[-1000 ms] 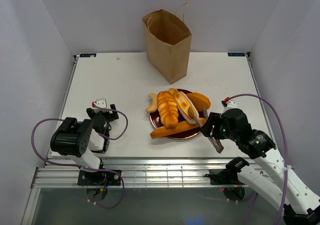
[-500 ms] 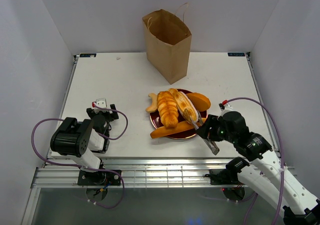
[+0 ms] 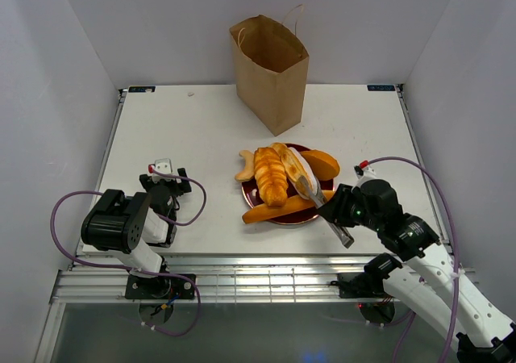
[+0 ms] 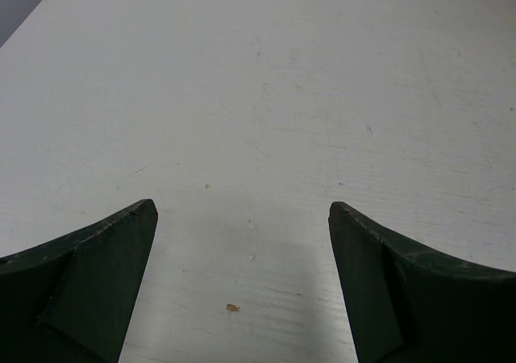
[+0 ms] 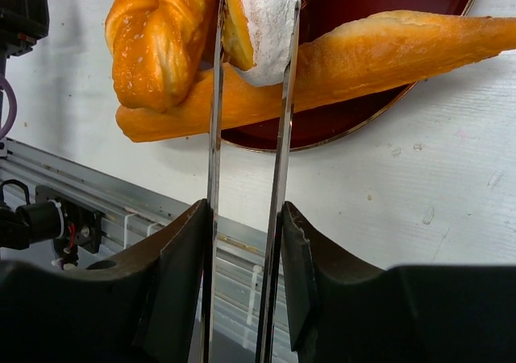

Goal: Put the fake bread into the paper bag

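Observation:
The fake bread lies piled on a dark red plate point(image 3: 251, 195): a long baguette point(image 3: 282, 210), a twisted loaf point(image 3: 270, 173), a white-filled roll point(image 3: 297, 172), an oval loaf point(image 3: 321, 163) and a small croissant point(image 3: 245, 168). My right gripper point(image 3: 343, 210) is shut on metal tongs point(image 3: 322, 203). In the right wrist view the gripper point(image 5: 246, 210) presses the tongs point(image 5: 282, 137), whose blades flank the filled roll point(image 5: 262, 24) above the baguette point(image 5: 363, 56). The paper bag point(image 3: 274, 73) stands upright and open at the back. My left gripper point(image 3: 165, 181) is open and empty over bare table point(image 4: 242, 218).
The white table point(image 3: 185, 137) is walled in on three sides. A metal rail point(image 3: 258, 278) runs along the near edge, also seen in the right wrist view point(image 5: 97, 194). The plate point(image 5: 379, 0) sits right of centre, in front of the bag.
My right gripper has shifted a little left toward the plate, carrying the tongs onto the filled roll. The left arm has not moved.

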